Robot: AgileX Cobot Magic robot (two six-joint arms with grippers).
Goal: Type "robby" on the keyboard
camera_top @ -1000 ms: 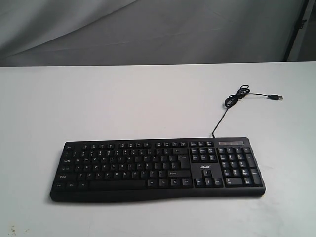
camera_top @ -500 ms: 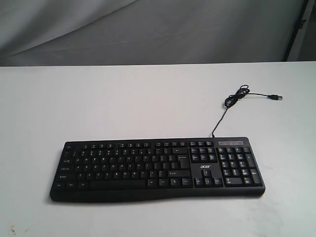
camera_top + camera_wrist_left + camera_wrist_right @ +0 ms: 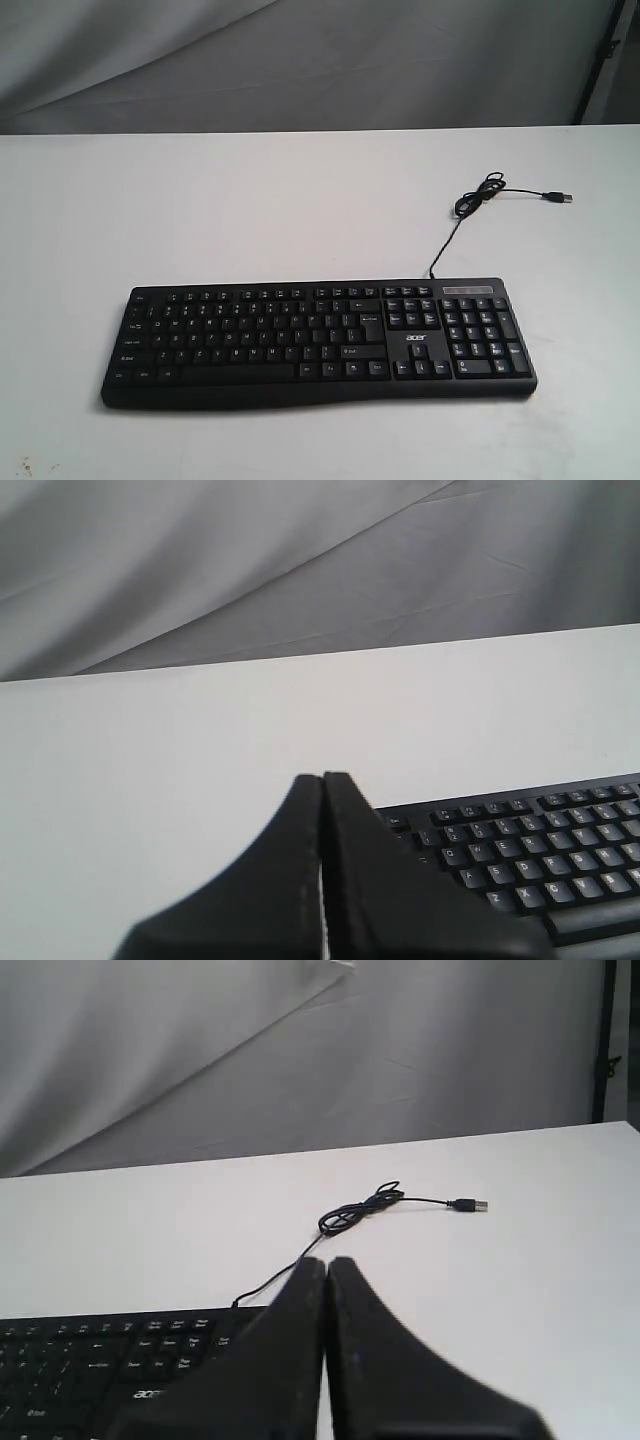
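The black keyboard (image 3: 320,340) with white legends lies flat on the white table (image 3: 250,210), number pad to the right. Its thin black cable (image 3: 470,205) loops behind it and ends in a loose USB plug (image 3: 560,197). Neither arm shows in the exterior view. In the left wrist view my left gripper (image 3: 323,778) is shut with nothing in it, held above the table beside the keyboard's (image 3: 520,855) Esc end. My right gripper (image 3: 327,1261) is also shut and empty, above the number-pad end of the keyboard (image 3: 110,1365), with the cable (image 3: 355,1212) beyond it.
A grey cloth backdrop (image 3: 300,60) hangs behind the table's far edge. A dark upright post (image 3: 608,50) stands at the back right. Bare white tabletop surrounds the keyboard on all sides.
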